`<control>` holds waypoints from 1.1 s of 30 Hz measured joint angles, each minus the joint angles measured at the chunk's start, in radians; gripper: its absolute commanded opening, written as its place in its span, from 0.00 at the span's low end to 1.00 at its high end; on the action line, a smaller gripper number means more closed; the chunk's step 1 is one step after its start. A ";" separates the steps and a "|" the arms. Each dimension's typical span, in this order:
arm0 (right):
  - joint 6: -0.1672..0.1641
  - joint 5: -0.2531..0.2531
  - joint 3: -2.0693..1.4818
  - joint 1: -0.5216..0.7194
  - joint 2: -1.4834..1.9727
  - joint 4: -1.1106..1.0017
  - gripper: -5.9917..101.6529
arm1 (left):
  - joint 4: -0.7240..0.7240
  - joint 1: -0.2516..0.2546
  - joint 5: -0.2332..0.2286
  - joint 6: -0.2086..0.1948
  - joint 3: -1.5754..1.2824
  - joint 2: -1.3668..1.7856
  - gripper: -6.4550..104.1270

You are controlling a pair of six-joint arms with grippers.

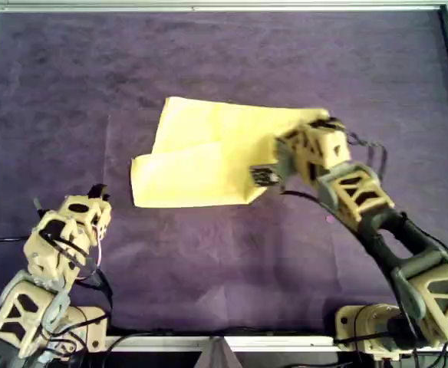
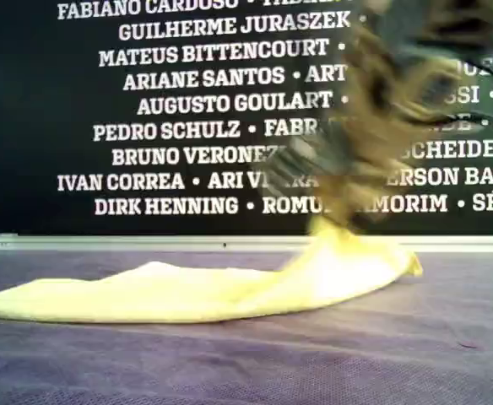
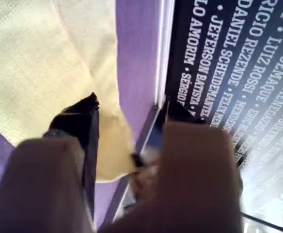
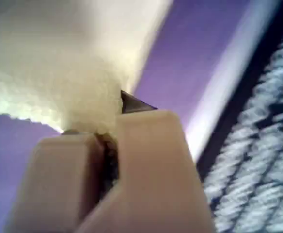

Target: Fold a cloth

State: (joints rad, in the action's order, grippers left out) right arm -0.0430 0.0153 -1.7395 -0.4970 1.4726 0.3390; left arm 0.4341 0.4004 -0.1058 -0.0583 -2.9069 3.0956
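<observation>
My second gripper (image 1: 262,177) is clamped on the pale yellow cloth (image 1: 201,153), apparently by its lifted corner. The cloth's length runs toward the overhead view's left edge. My first gripper (image 1: 97,192) sits parted and empty at the near-left corner.

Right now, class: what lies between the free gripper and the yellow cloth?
Only the bare purple mat separates my first gripper from the cloth. The overhead view shows nothing else on that stretch.

blurred arm (image 2: 390,110) over cloth (image 2: 187,291)
</observation>
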 measured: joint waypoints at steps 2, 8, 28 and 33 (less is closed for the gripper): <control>0.000 0.000 0.084 -0.063 -0.038 -0.002 0.07 | 0.000 0.000 0.000 0.000 0.000 0.000 0.51; 0.000 0.000 0.379 -0.225 -0.239 -0.008 0.07 | 0.000 0.000 0.000 0.000 0.000 0.000 0.51; 0.000 0.000 1.132 -0.476 -0.884 -0.008 0.27 | 0.000 -0.107 0.000 0.000 0.000 0.000 0.52; 0.000 0.000 1.134 -0.474 -0.882 -0.008 0.51 | 0.000 -0.176 0.000 0.000 0.000 0.000 0.52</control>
State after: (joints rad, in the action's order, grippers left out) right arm -0.0430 0.0153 -0.6059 -0.9710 0.5906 0.3313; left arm 0.4341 0.2240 -0.1058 -0.0583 -2.9069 3.0956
